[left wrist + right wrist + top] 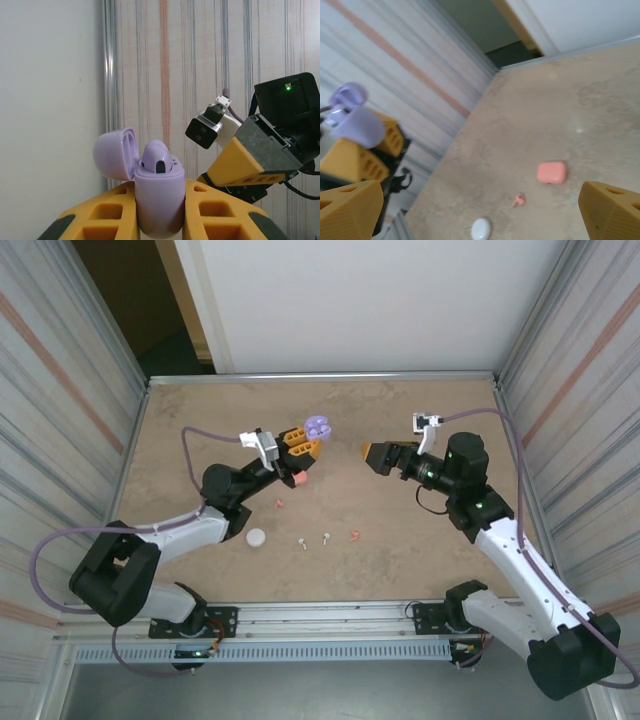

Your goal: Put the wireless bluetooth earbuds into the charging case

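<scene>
Earbuds [301, 544] lie loose on the mottled tan table [200, 420]: a white pair [326, 537] and two coral ones [355, 535], tiny, stemmed, slick plastic. Up above them, the left gripper [302, 445] pinches the glossy lilac charging case [157, 200], lid [115, 152] flipped back, a purple bud [157, 157] apparently seated inside. Right gripper [373, 453] hovers opposite, jaws spread wide, nothing in them. My read: the purple set is mid-fill or nearly done. Next likely calls for a fine pinch on a loose bud, near the rounded coral case [298, 480] and white case [256, 537].
</scene>
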Tool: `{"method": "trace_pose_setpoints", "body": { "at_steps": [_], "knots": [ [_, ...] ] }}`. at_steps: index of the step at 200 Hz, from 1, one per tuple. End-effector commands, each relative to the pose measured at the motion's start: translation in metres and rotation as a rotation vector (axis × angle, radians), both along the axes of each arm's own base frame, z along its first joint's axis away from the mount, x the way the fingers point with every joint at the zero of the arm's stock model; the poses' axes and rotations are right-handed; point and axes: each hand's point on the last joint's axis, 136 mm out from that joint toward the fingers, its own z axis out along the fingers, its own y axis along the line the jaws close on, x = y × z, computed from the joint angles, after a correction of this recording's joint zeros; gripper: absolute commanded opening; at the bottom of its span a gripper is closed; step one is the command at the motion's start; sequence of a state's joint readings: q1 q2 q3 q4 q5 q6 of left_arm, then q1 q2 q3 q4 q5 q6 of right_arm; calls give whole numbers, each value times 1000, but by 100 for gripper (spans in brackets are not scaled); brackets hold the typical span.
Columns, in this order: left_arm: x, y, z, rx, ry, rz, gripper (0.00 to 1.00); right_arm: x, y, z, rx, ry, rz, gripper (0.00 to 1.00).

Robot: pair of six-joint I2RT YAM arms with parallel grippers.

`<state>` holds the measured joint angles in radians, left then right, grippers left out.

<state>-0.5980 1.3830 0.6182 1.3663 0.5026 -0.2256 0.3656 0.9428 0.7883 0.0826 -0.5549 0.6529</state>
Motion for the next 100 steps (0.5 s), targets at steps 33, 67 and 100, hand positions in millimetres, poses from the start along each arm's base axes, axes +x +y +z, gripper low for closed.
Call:
{"method": "trace_pose_setpoints", "body": {
  "at_steps": [33, 67, 100],
  "knots": [
    [-3, 3, 16, -25, -19, -80, 0, -12, 39, 57, 111, -96, 267, 99],
    [-1, 5, 15, -17, -7, -100, 0, -12, 58, 70, 118, -124, 343, 99],
    [-1, 8, 14, -10, 2, -109, 0, -9, 75, 75, 123, -124, 406, 99]
  ]
}}
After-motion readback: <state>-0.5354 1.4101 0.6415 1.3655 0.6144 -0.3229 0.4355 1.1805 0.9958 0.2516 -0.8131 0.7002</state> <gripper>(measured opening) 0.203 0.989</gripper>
